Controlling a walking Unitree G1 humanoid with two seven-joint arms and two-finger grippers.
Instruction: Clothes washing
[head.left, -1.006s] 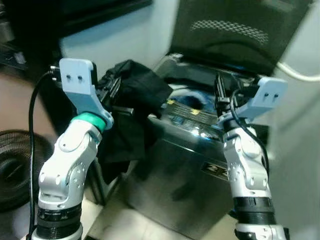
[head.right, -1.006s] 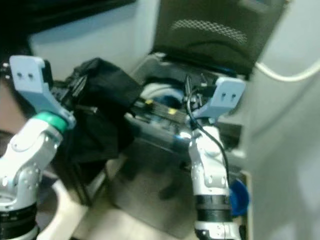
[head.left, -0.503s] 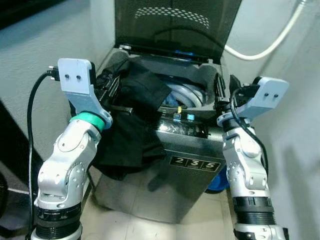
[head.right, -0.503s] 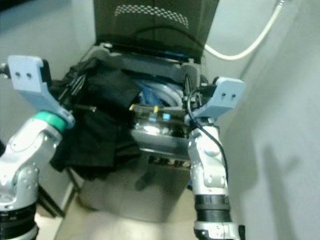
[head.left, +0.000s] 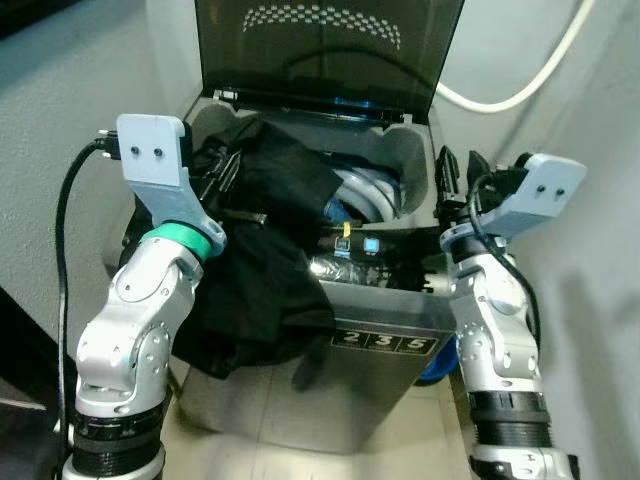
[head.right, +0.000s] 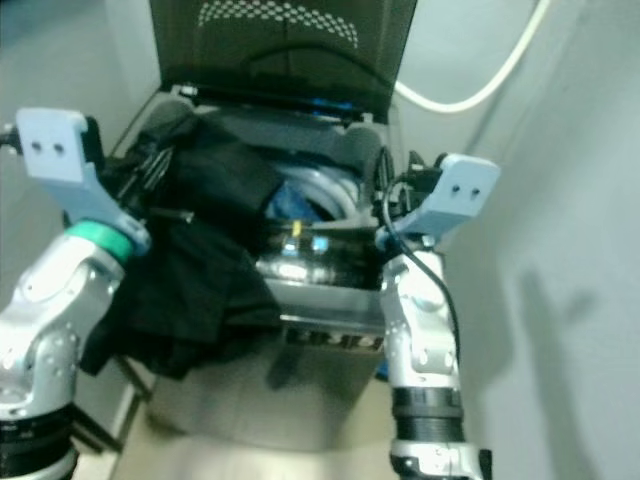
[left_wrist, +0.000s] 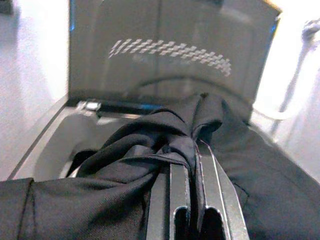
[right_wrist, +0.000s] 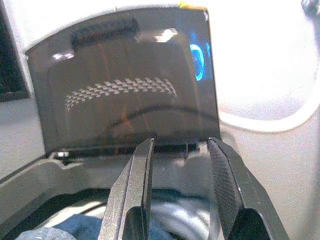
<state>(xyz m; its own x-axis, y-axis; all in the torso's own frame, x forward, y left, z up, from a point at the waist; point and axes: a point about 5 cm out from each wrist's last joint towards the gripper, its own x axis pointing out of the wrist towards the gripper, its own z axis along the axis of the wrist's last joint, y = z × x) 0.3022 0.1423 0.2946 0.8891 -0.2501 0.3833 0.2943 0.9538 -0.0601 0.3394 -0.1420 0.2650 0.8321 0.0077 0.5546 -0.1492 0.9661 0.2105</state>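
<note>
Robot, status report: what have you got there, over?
Left gripper shut on black garment, held over open washing machine. Right gripper open, empty, over the machine's right rim. Lid up; blue laundry already in drum.

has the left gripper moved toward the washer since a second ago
Yes. The left gripper, shut on the black garment, was short of the washer, off its left corner; it now holds the garment over the washer's left rim, though the camera turned too.

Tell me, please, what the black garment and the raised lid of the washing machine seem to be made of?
Black garment: apparently woven cloth, matte; a fine weave shows, and it folds softly where the left gripper pinches it.
Lid: probably dark tinted plastic or glass, glossy; it reflects light and a dotted pattern shows on it.
</note>
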